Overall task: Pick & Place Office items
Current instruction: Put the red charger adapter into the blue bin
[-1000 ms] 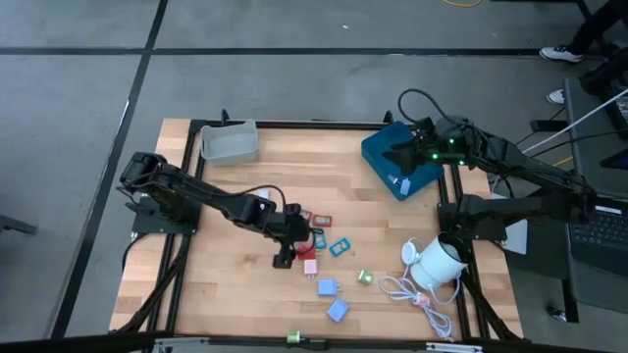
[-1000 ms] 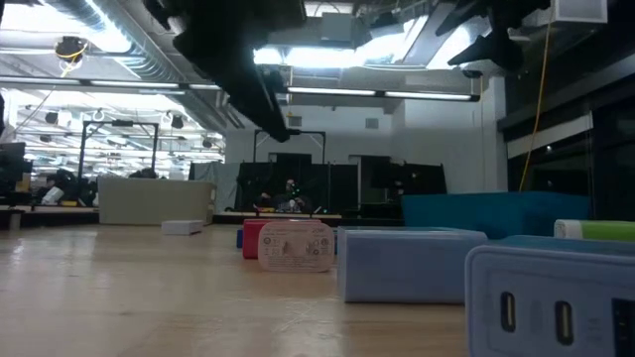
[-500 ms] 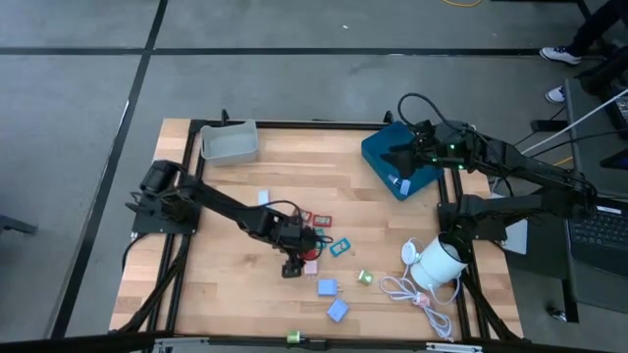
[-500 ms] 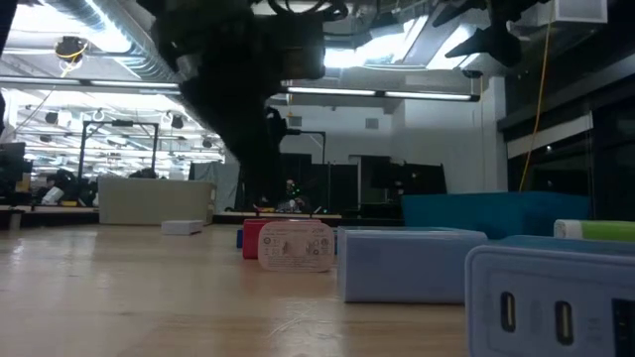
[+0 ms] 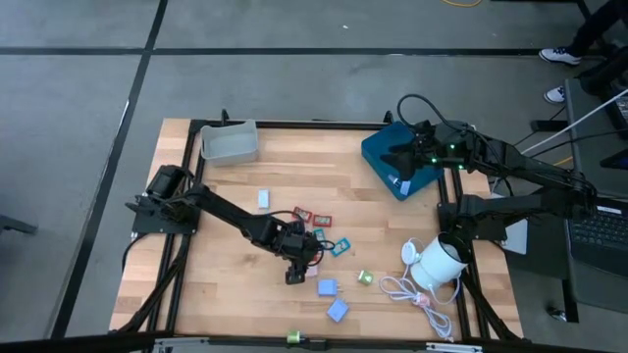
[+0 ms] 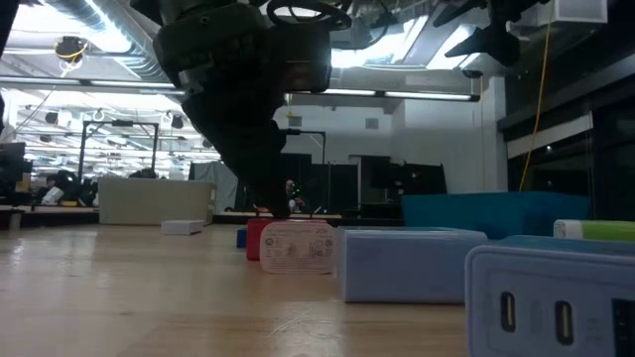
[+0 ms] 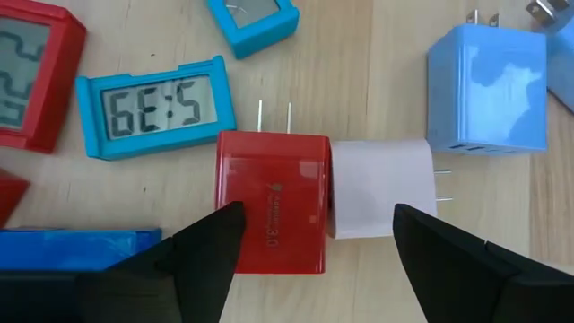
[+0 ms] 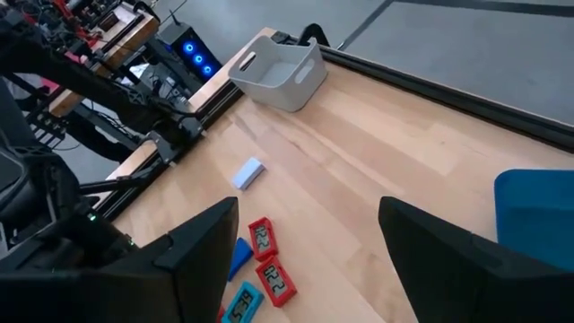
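A pale wooden table [image 5: 245,186] stands on a grey floor, with a dim workshop hall behind it in the low view. The left gripper [image 7: 309,238] hangs low over the cluster of office items near the table's middle, its fingers [image 7: 202,247] spread apart and straddling a red plug adapter [image 7: 273,202] and a white plug adapter [image 7: 381,188] that touch side by side; neither finger visibly touches them. Beside the red adapter lie a teal digital clock [image 7: 157,106] and a light blue charger [image 7: 489,90]; a red clock [image 7: 31,72] and a dark blue piece [image 7: 76,240] are cut off at the frame's edge. The right gripper [image 5: 397,155] hovers over the blue tray [image 5: 378,157], jaws apart, holding nothing. A grey tray [image 5: 231,143] sits at the far corner.
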### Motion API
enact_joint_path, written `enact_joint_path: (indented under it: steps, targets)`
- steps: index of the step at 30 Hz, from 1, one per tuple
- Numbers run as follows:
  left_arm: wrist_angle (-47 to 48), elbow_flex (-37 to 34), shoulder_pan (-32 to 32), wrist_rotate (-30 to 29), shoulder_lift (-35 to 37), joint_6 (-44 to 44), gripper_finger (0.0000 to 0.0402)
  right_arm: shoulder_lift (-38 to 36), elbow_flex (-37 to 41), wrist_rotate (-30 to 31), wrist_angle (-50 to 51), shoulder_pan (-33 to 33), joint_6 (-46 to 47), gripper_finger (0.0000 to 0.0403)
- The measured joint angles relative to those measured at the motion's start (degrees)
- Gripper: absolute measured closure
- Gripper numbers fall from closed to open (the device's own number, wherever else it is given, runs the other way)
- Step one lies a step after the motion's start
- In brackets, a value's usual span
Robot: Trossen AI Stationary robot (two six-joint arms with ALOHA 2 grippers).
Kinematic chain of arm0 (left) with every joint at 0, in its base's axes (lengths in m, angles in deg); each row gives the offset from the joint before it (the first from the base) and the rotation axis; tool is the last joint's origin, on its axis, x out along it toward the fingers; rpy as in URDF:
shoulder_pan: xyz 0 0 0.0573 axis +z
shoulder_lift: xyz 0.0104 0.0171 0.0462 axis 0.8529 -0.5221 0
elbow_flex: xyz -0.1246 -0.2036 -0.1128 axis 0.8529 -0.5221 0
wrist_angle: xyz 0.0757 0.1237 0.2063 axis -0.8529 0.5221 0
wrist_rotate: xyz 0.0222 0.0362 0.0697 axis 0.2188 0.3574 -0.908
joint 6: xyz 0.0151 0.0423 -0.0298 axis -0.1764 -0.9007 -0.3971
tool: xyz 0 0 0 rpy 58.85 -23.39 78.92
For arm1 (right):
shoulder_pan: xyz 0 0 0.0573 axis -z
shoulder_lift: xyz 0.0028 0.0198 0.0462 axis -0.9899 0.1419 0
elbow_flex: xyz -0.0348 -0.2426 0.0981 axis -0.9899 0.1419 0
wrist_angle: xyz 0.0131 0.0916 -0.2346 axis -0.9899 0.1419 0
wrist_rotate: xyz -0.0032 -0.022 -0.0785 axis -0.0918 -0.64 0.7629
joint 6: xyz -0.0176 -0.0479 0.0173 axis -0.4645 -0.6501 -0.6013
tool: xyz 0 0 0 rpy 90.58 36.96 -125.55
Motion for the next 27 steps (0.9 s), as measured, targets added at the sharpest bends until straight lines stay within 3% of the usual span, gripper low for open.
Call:
enact_joint_path:
  steps: [16,27]
  targets:
    - [5.37,-0.11,1.56,-1.98,-0.57,0.76,0.0121,0.0,0.0,-0.92,0.04,0.0,-1.51,0.0126]
    - [7.01,2.0,2.43,-5.23,-0.22,-5.14,0.0121,0.0,0.0,-1.11,0.07,0.0,-1.5,0.0126]
